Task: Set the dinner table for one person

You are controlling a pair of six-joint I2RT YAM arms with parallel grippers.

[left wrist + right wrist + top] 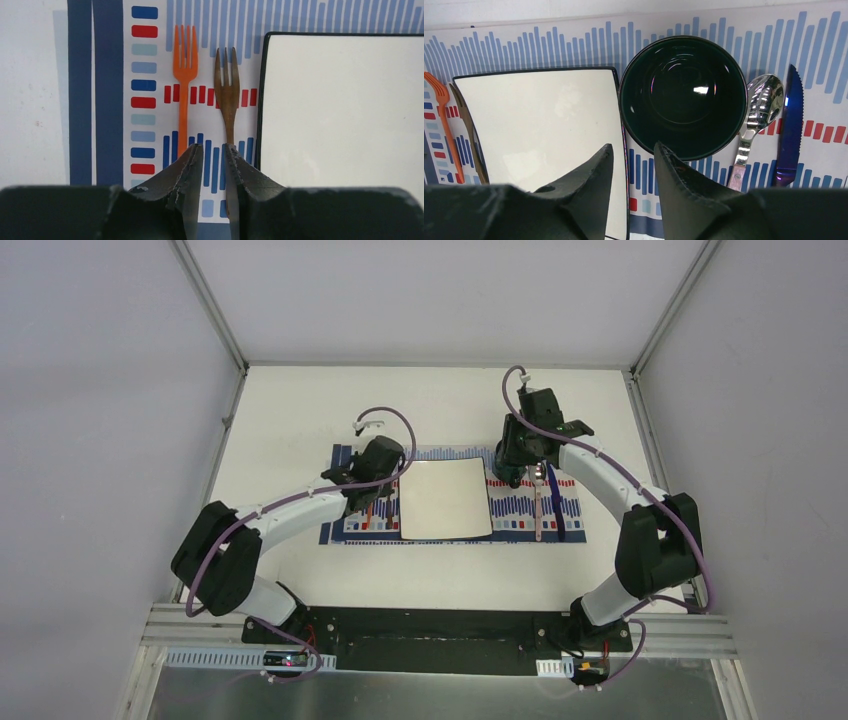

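The dinner table [290,410] is a white tabletop carrying a blue, red and white striped placemat [520,510]. A square white plate [445,500] lies at the mat's middle. Left of the plate lie an orange fork [185,75] and a brown wooden fork [227,95], side by side. My left gripper [214,150] hovers over their handles, slightly open and empty, with the brown handle along the inner side of its right finger. A black bowl [682,95], a metal spoon [756,115] and a blue knife [791,125] lie right of the plate. My right gripper [633,149] is open and empty between the plate and the bowl.
Aluminium frame rails [640,430] edge the tabletop, with white walls behind and at both sides. The arm bases sit on a black plate [440,635] at the near edge. In the top view the left gripper [372,480] and right gripper [512,472] flank the plate.
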